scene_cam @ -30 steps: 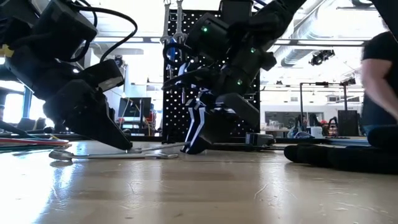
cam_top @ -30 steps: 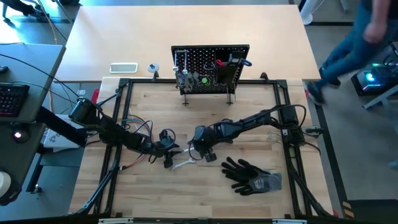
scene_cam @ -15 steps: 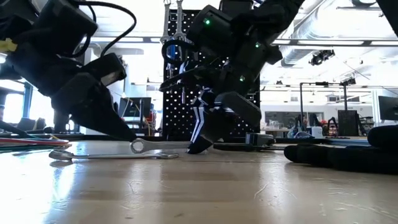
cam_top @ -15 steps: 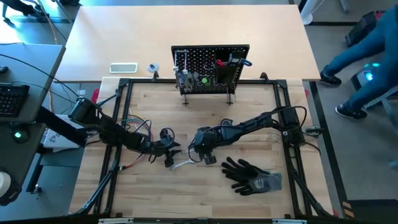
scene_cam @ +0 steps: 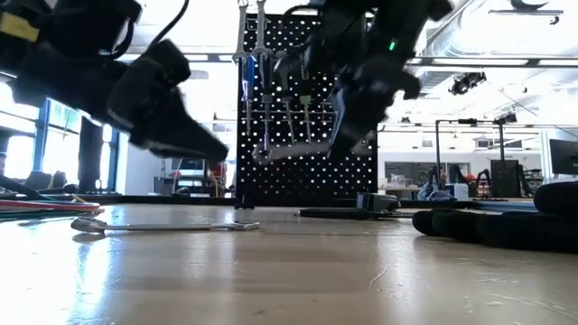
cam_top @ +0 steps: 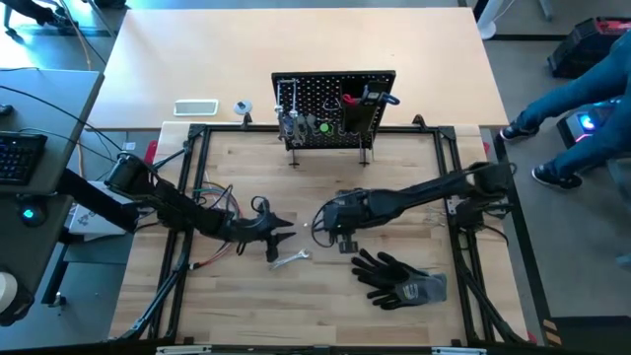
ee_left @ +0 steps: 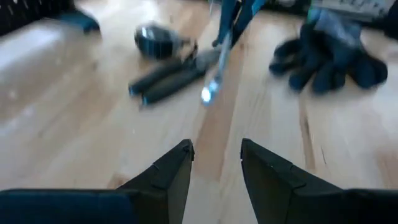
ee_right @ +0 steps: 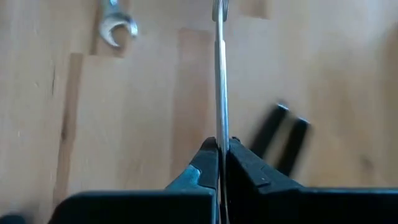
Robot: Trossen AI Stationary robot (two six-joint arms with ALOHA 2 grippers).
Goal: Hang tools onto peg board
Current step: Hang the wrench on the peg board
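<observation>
The right gripper (ee_right: 219, 163) pinches a thin silver wrench (ee_right: 219, 74) edge-on between its pressed-together fingers, holding it lifted above the wooden table (cam_top: 394, 325). In the high view this gripper (cam_top: 320, 225) hangs in front of the peg board (cam_top: 335, 106), well apart from it, near the middle of the table. In the low view the held wrench (scene_cam: 293, 150) slants in front of the peg board (scene_cam: 307, 171), clear of the tabletop.

A second wrench (cam_top: 288, 259) lies flat on the table, farther from the peg board than the right gripper and to its left; the low view shows it (scene_cam: 163, 226) resting on the wood. Seen from the right wrist, a pair of black pliers (ee_right: 283, 140) lies on the table beyond the held wrench, and an open wrench end (ee_right: 117, 26) lies off to one side.

The left gripper (cam_top: 279, 228) hovers just left of the right gripper, in front of the peg board, its jaws spread and holding nothing (ee_left: 214, 165).

Black gloves (cam_top: 399, 279) lie on the table to the right of the loose wrench, farther from the peg board. Several tools already hang on the board. A bundle of coloured wires (cam_top: 202, 261) trails beside the left arm.

Beyond the table's right edge, a person's legs (cam_top: 567, 108) show on the floor.
</observation>
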